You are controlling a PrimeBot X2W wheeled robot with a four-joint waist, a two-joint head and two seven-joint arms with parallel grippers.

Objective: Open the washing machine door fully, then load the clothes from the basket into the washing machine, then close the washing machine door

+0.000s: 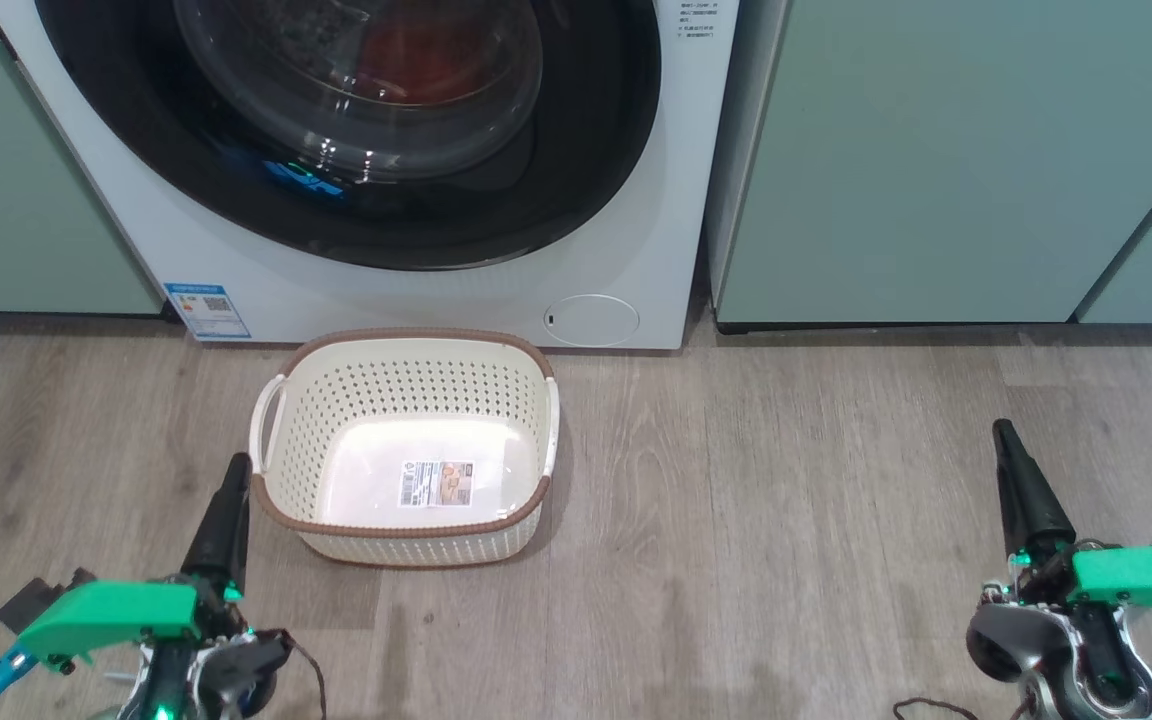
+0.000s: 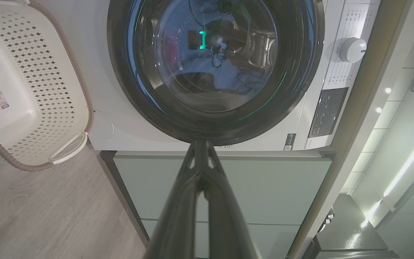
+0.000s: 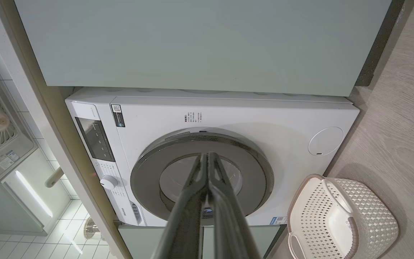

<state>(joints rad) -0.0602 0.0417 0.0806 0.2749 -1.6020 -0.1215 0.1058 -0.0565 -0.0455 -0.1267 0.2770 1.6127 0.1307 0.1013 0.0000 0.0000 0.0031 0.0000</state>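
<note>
2 shut, empty claws: left claw (image 1: 235, 466) and right claw (image 1: 1002, 430). Basket (image 1: 406, 392) sits bare at the door's (image 1: 581, 190) 6 o'clock: loading looks done.

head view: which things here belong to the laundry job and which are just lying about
Job: washing machine; its door, shut; red clothes inside it; basket, empty.
Just there: pale green cabinets; wood-look floor.
</note>
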